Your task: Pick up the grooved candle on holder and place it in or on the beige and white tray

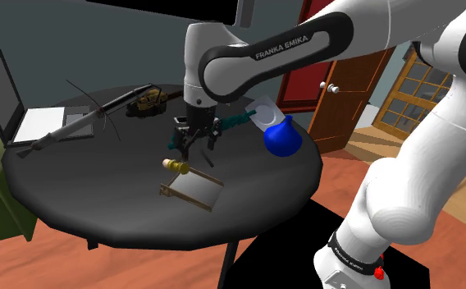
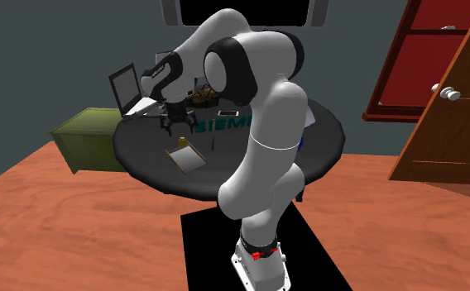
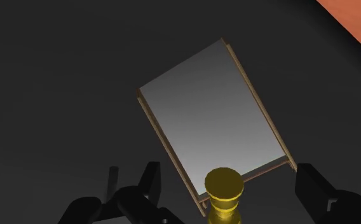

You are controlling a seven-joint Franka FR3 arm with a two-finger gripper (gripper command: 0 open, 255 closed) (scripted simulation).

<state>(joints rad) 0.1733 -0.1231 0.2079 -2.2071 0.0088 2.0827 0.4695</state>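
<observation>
The candle on its holder (image 3: pixel 224 191) is a small golden piece, resting against one short rim of the tray (image 3: pixel 214 118). The tray is a flat pale panel with thin wooden rims, lying on the dark round table (image 1: pixel 75 193). My gripper (image 3: pixel 231 175) hangs just above the candle, open, with a black finger on each side of it and neither touching. In the shoulder view the gripper (image 1: pixel 195 139) is above the candle (image 1: pixel 174 165), at the far end of the tray (image 1: pixel 194 193). The second exterior view shows the gripper (image 2: pixel 175 124) over the tray (image 2: pixel 185 159).
A blue round vase (image 1: pixel 282 139) stands on the table at the shoulder view's right of the gripper. A long dark rod-like object (image 1: pixel 84 123) and an open laptop (image 1: pixel 10 103) lie at the left. A green cabinet (image 2: pixel 88 136) stands beside the table.
</observation>
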